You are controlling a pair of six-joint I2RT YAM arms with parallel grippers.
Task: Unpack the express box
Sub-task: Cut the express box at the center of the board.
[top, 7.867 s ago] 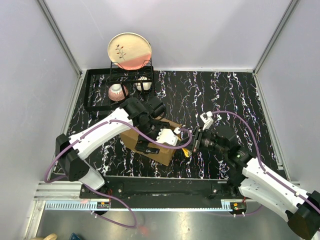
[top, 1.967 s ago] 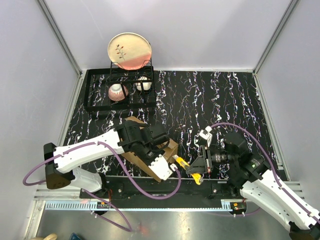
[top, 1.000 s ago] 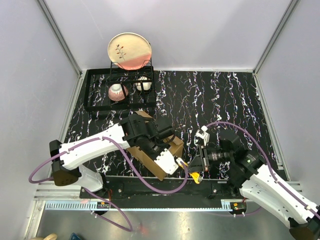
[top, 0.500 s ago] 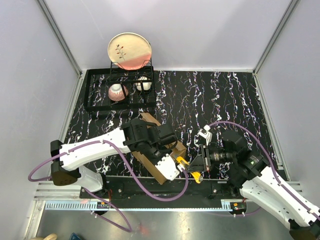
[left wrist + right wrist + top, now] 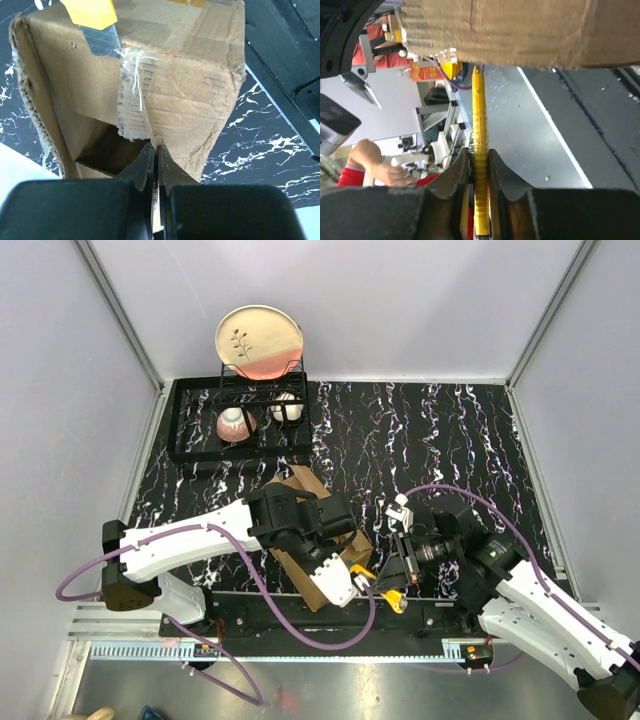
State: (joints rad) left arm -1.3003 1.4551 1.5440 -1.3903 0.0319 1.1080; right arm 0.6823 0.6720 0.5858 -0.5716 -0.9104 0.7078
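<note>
The express box [image 5: 302, 488], a brown cardboard carton, lies tilted near the table's front edge, largely under my left arm. My left gripper [image 5: 336, 532] is shut on a torn edge of the box wall [image 5: 190, 95]; the left wrist view shows the jaws [image 5: 155, 150] pinched on the cardboard beside an open flap. My right gripper [image 5: 397, 575] is shut on a yellow utility knife [image 5: 367, 574]. In the left wrist view, the knife [image 5: 92, 11] rests at the taped seam at the box's far end. In the right wrist view, the knife [image 5: 479, 115] points up to the box's underside [image 5: 520, 30].
A black dish rack [image 5: 200, 430] stands at the back left, holding a plate [image 5: 260, 340] and two bowls [image 5: 235, 423]. A black rail [image 5: 300, 612] runs along the table's front edge, just below the box and knife. Grey walls enclose three sides.
My left arm has swung the box so its far end points more to the right. The right gripper, still holding the knife, has moved towards the table's front edge.
</note>
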